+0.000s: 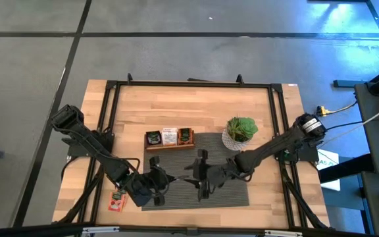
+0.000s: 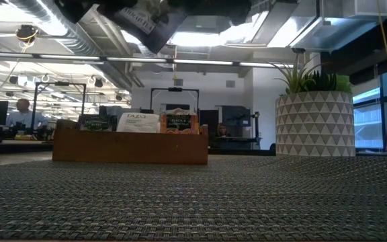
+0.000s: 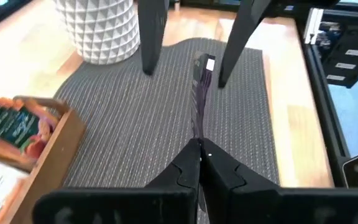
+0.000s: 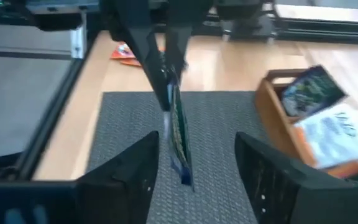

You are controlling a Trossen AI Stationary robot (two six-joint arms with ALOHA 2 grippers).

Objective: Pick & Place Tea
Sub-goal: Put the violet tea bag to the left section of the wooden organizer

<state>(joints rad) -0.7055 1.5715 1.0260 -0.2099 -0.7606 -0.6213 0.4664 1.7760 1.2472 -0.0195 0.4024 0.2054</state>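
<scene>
A dark tea sachet (image 3: 199, 99) hangs in the air above the grey mat (image 1: 229, 194), seen edge-on. My left gripper (image 3: 201, 149), near the mat's near left corner (image 1: 155, 183), is shut on it. My right gripper (image 4: 196, 140) faces it from the right (image 1: 199, 176), open. Its two fingers stand on either side of the sachet's far end (image 4: 179, 149) without touching it. In the low view the sachet (image 2: 143, 23) shows high above the mat. Two orange-red sachets (image 1: 117, 201) lie flat on the wood left of the mat. My left gripper pinches the dark sachet by one end (image 3: 199, 134) between its two fingers. The fingers slant down from the table's left and lie along the sachet. The sachet stands on edge, sticks out past the fingertips toward my right gripper, and is clear of the mat.
A long wooden tray (image 1: 151, 146) at the mat's far edge holds a dark, a white and an orange-rimmed dark sachet upright. A potted green plant (image 1: 241, 130) in a white patterned pot stands at the mat's far right corner. Black frame rails (image 1: 276, 118) run along the table's sides.
</scene>
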